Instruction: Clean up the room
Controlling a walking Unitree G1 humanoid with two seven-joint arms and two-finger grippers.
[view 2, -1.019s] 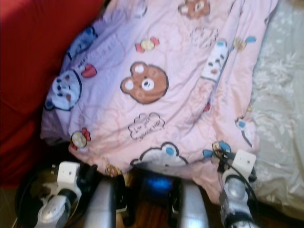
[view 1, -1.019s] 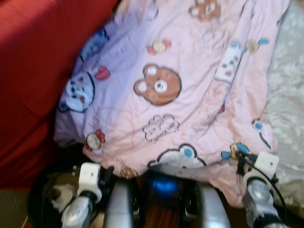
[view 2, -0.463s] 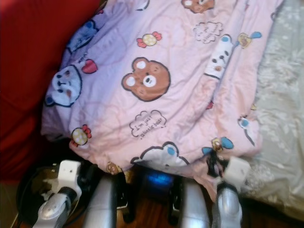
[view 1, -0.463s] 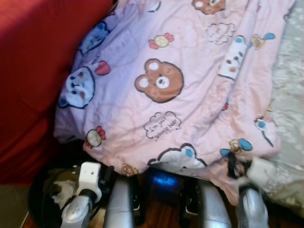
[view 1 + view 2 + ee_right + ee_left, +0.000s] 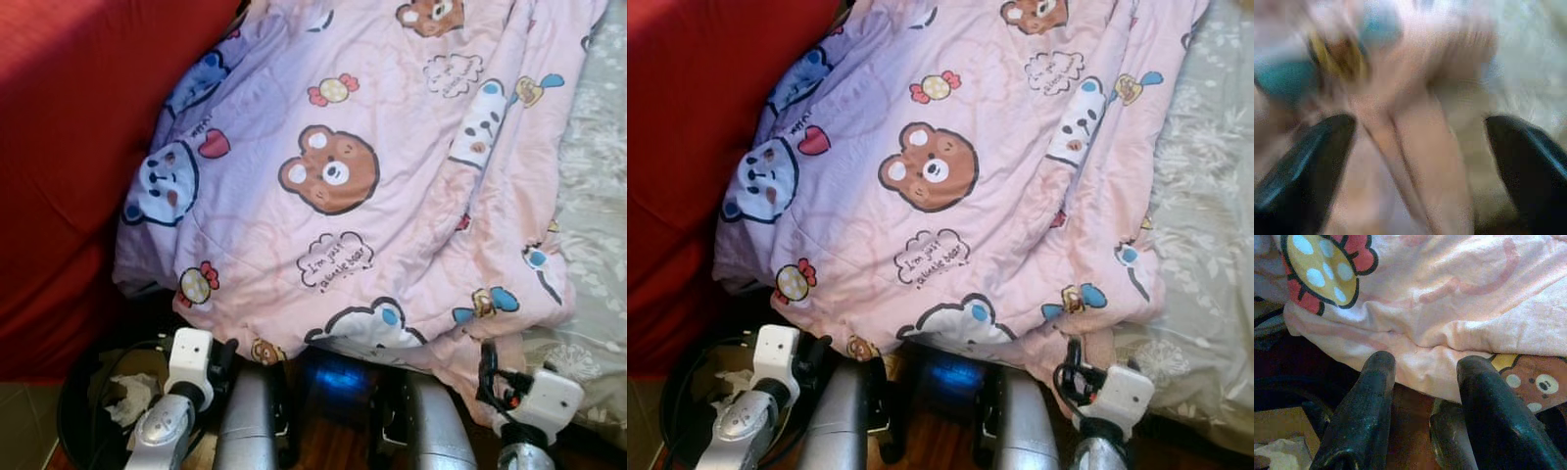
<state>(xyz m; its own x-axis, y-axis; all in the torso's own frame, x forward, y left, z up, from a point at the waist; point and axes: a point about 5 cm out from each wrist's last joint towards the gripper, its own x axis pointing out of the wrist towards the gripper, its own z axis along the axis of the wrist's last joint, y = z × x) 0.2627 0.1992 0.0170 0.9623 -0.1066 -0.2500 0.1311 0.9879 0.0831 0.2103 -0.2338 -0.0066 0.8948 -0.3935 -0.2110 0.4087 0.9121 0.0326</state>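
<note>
Both grippers, left (image 5: 1420, 396) and right (image 5: 1420, 166), hang spread apart at the pink blanket's (image 5: 392, 196) near edge; grasping it likely comes next.

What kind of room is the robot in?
Probably a bedroom. A pink cartoon-bear blanket lies rumpled over a pale flowered bedsheet, and a black bin of crumpled paper sits on the floor beside it.

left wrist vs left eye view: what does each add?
Left wrist view: left gripper open, fingers at the pink cartoon blanket's lower hem, wood floor under it.
Left eye view: red sofa, grey floral sheet, black bin holding crumpled paper, right gripper at the blanket's corner.
Both: the blanket, the left gripper.
</note>
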